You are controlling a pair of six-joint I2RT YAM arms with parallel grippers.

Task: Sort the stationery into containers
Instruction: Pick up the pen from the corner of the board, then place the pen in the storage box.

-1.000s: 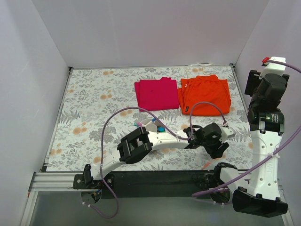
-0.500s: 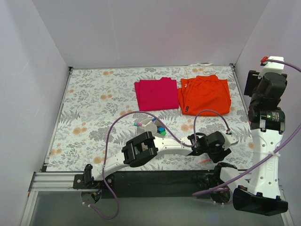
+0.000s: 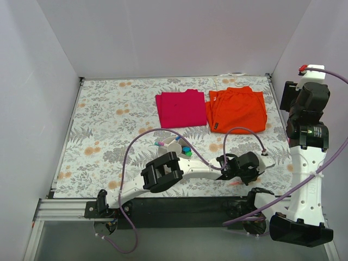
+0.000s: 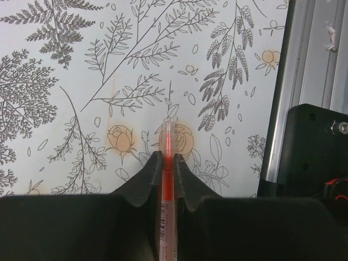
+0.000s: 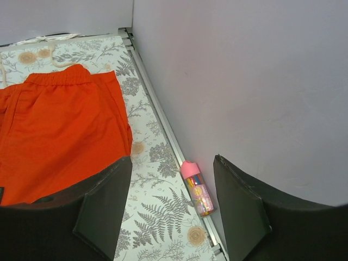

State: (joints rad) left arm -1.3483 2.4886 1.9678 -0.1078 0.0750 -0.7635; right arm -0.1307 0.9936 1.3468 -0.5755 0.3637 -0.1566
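My left gripper (image 4: 167, 157) is shut on a thin orange pen (image 4: 167, 142), whose tip sticks out ahead of the fingers over the floral mat. In the top view this gripper (image 3: 240, 181) is low at the near right of the mat, with the pen (image 3: 234, 185) just showing. The round white organizer (image 3: 175, 148) stands mid-mat with blue, green and pink items in it. My right gripper (image 5: 171, 209) is open and empty, held high (image 3: 298, 97) by the right wall. Below it a pink-capped tube (image 5: 197, 188) lies along the wall rail.
A folded magenta cloth (image 3: 181, 107) and an orange cloth (image 3: 237, 109) lie at the back of the mat. The orange cloth (image 5: 60, 130) also shows in the right wrist view. The metal edge rail (image 4: 304, 81) and a black arm base (image 4: 315, 152) are right of the left gripper.
My left arm has shifted a little toward the near edge and lowered over the orange pen, uncovering more of the organizer. The right arm has hardly moved.
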